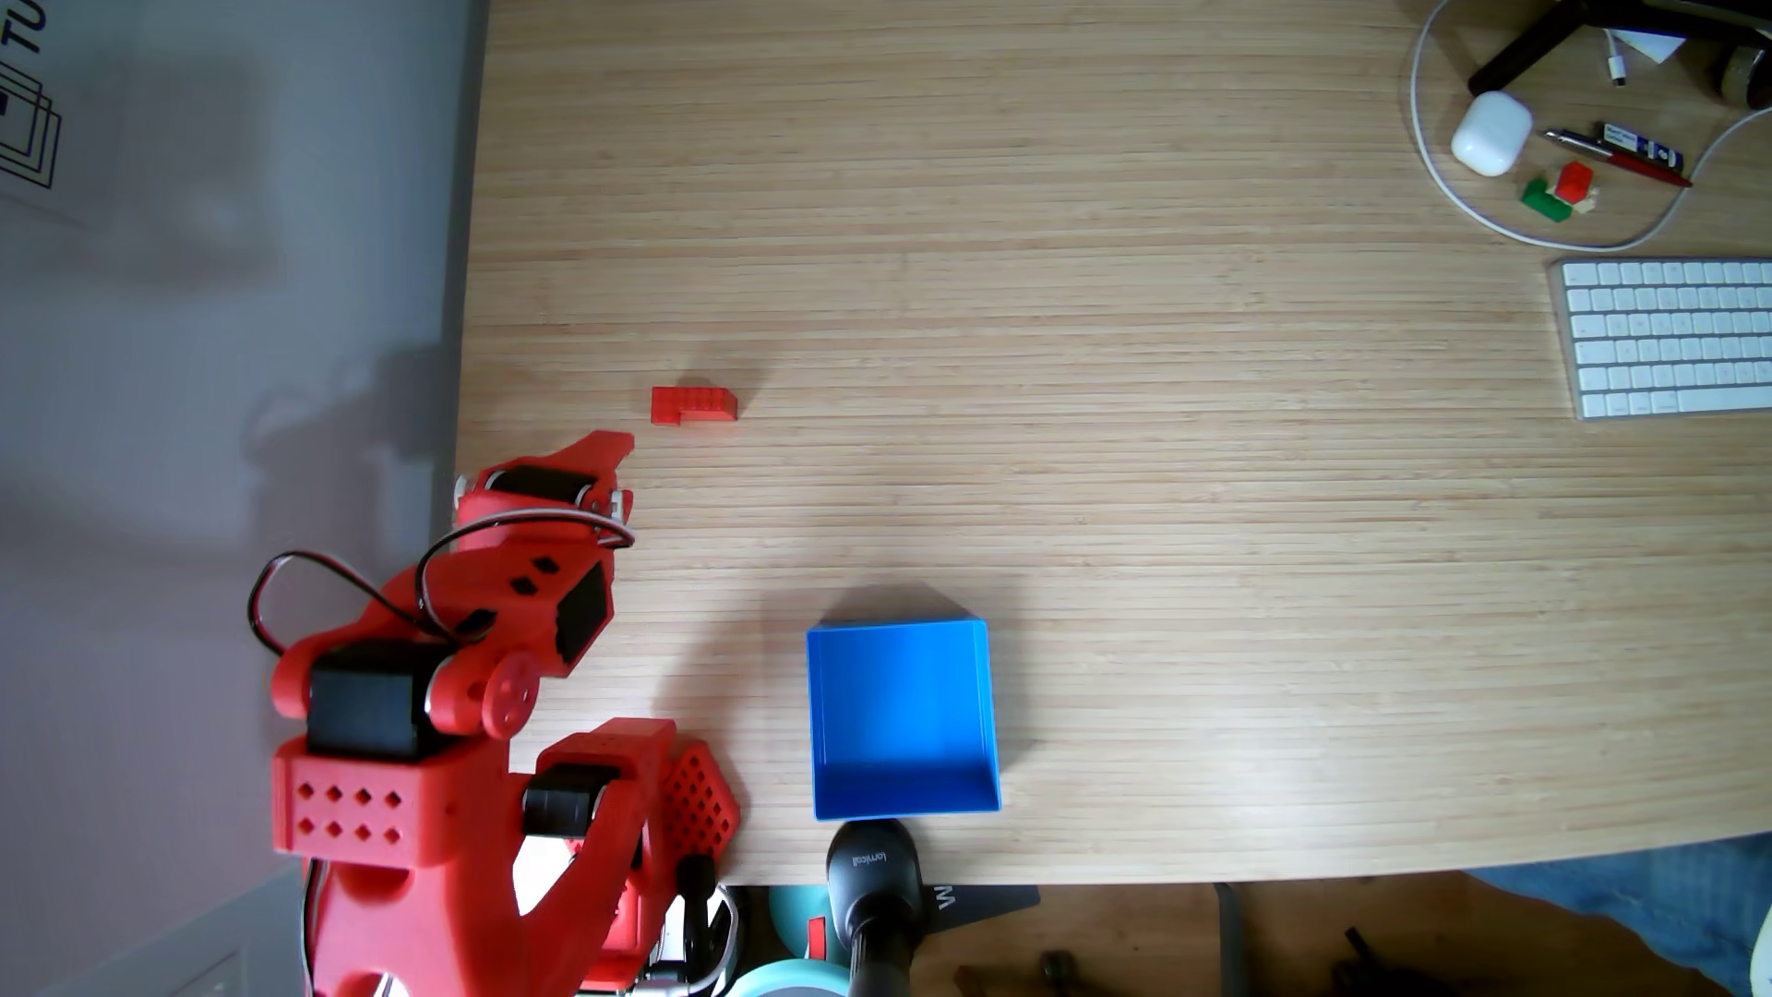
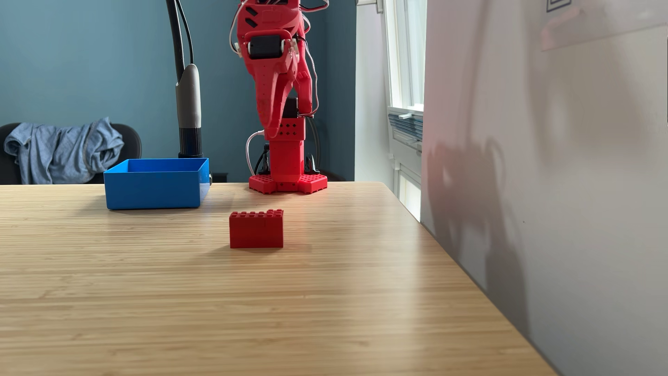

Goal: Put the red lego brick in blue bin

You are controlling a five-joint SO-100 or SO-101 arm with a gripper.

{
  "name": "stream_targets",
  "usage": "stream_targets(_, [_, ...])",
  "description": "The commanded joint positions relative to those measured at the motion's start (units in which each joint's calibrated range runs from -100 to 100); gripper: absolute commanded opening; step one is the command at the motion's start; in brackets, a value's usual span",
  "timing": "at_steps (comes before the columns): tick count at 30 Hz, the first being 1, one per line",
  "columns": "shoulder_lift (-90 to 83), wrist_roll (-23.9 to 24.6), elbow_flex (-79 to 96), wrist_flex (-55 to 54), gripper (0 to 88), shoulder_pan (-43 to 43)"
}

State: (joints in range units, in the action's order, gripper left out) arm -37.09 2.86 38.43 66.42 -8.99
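Readable: "TU" on the wall poster (image 1: 24, 105) — "lamicall" on the black camera mount (image 1: 871, 863).

Red lego brick (image 1: 692, 404) lies on wood, apart from empty blue bin (image 1: 899, 796).

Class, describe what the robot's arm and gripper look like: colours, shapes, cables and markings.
The arm is bright red 3D-printed plastic with black servo motors at the joints. Diamond-shaped holes pierce its panels and its grid-patterned base. Thin black, white and red cables loop along it. The gripper has long, tapering red fingers.
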Motion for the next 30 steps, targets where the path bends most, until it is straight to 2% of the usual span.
stream_targets(1, [7.67, -1.17, -9.12, -0.12, 24.4, -1.65])
stream_targets(7, [15.79, -2.49, -13.11, -0.12, 27.5, -1.94])
stream_targets(17, [29.38, -3.71, -20.82, 0.29, 26.3, -1.94])
stream_targets(30, [47.77, -3.96, -39.06, 4.59, 24.4, -2.08])
